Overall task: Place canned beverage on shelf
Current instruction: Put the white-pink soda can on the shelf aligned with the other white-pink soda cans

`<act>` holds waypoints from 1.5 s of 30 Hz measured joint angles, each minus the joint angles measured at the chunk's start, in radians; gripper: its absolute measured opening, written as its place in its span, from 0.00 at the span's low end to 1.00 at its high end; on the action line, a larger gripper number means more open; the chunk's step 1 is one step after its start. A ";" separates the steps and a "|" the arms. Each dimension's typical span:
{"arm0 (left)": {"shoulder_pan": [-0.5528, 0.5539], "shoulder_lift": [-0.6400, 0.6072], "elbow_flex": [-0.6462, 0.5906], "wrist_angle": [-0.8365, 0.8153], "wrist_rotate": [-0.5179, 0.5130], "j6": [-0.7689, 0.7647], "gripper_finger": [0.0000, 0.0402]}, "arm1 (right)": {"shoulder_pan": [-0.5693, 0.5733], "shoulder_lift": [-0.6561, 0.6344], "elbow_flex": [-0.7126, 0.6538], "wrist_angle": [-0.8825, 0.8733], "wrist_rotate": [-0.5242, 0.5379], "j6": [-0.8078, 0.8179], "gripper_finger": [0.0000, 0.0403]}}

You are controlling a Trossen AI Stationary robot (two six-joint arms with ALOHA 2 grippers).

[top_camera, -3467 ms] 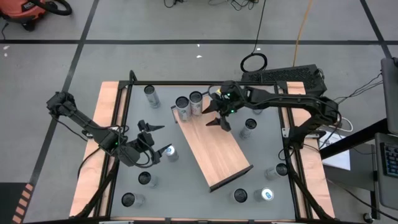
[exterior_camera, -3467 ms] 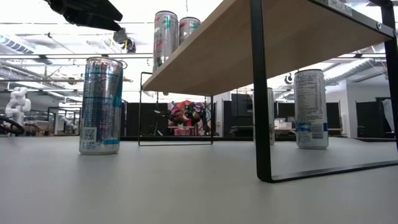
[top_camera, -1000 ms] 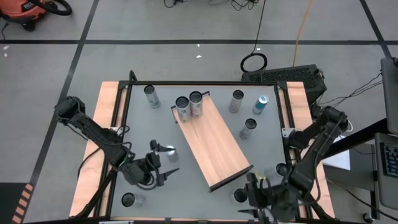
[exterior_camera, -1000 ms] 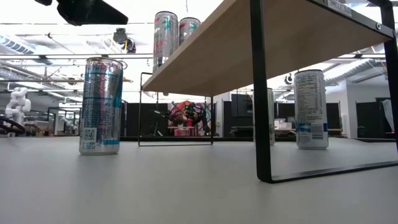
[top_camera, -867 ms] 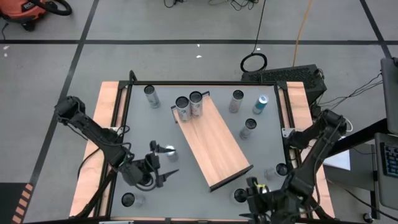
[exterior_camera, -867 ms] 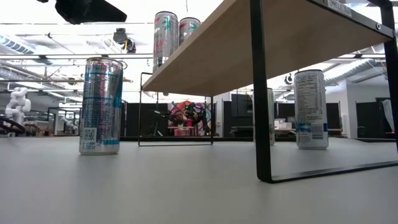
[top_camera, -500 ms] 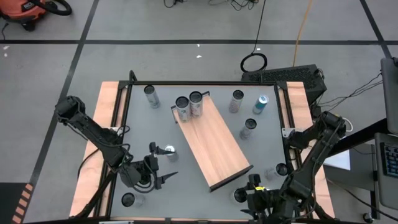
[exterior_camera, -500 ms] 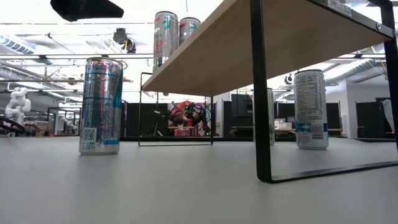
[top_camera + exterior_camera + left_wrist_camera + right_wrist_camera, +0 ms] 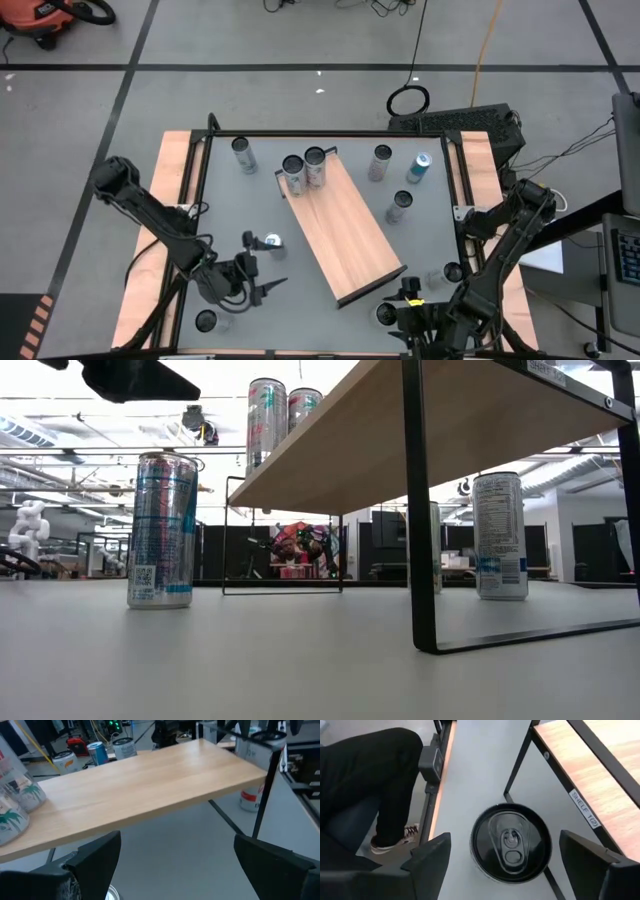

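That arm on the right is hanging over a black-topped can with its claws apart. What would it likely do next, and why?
Probably lower straight down around the black-topped can. The right gripper is open, its fingers apart on either side of the can, which stands upright on the table beside the shelf leg. Nothing is held yet, so descending before closing seems the sensible next step.

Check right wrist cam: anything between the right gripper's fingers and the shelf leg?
Yes. In the right wrist view a black-topped can stands upright on the table between the open right gripper fingers, just beside the shelf leg.
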 joint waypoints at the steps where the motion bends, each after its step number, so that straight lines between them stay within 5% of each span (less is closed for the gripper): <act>1: 0.000 0.008 0.000 0.000 0.000 -0.001 0.97 | 0.000 0.000 -0.004 0.006 0.000 0.000 0.77; 13: 0.000 0.035 0.000 0.043 0.000 0.003 0.97 | -0.002 0.001 -0.077 0.099 0.000 -0.019 0.76; 45: 0.000 0.036 0.000 0.061 -0.001 0.002 0.97 | -0.035 0.048 -0.134 0.258 -0.032 -0.034 0.52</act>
